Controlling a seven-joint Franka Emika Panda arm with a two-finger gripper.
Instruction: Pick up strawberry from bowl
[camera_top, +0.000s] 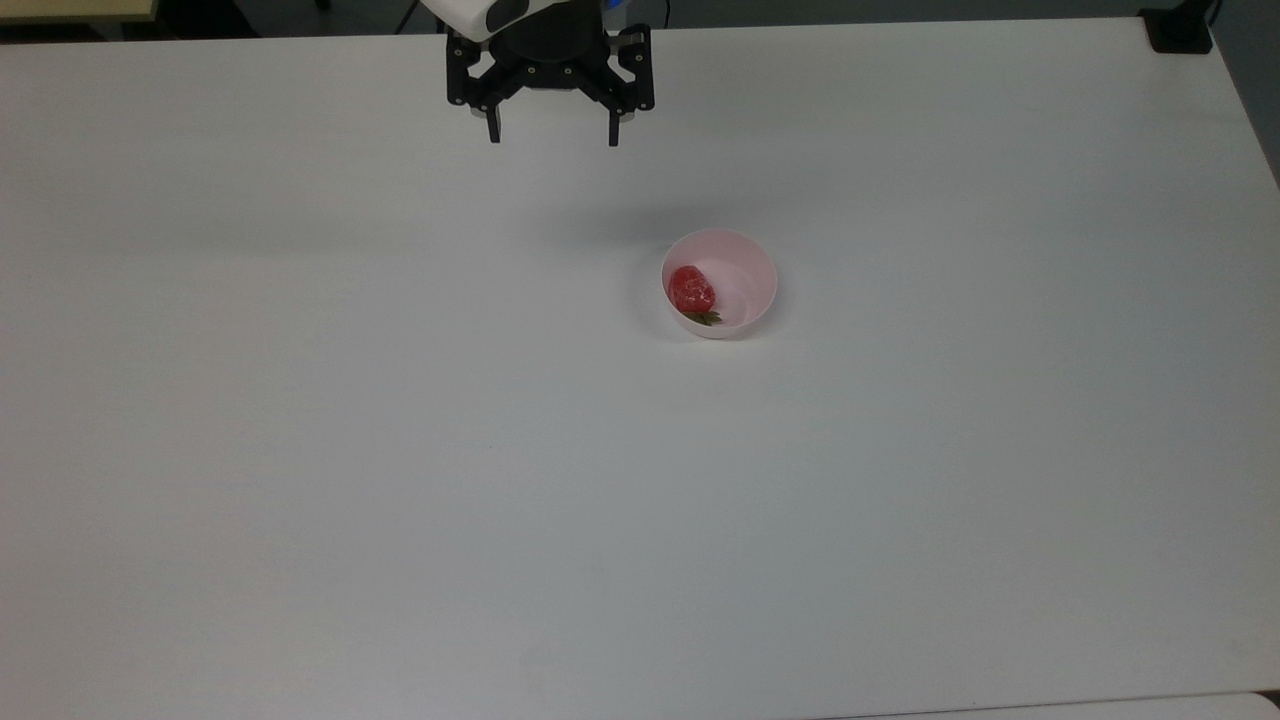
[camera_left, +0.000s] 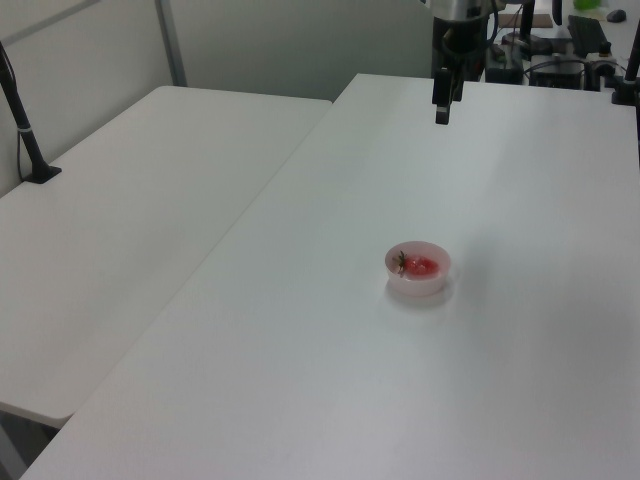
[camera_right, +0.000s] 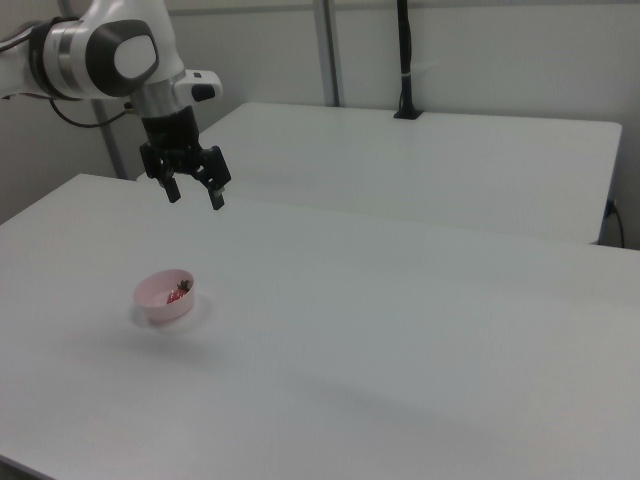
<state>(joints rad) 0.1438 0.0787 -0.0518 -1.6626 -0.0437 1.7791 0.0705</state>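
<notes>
Top view puts the small round pale pink bowl (camera_top: 719, 283) on the broad white table (camera_top: 400, 450) a little toward 1 o'clock from the frame's centre, and the small glossy red strawberry (camera_top: 691, 289) lies inside it against the wall at the bowl's 9 o'clock, its green leaves pointing toward 6 o'clock. The black two-finger gripper (camera_top: 553, 134) of the white arm hangs at the frame's 12 o'clock edge, its fingers spread wide apart with nothing between them, well apart from the bowl, which sits toward 5 o'clock from it. In the left view the gripper (camera_left: 443, 112) hangs above the table near 1 o'clock, and the bowl (camera_left: 418, 270) with the strawberry (camera_left: 421, 266) sits below it, toward 6 o'clock, with the leaves at the fruit's 9 o'clock side. In the right view the gripper (camera_right: 194, 197) hangs off the table surface at about 10 o'clock, its fingers parted, and the bowl (camera_right: 165, 296) stands toward 6 o'clock from it, the strawberry (camera_right: 179, 293) resting by the bowl's 3 o'clock wall. A second white table (camera_right: 430, 160) adjoins at 12 o'clock.
</notes>
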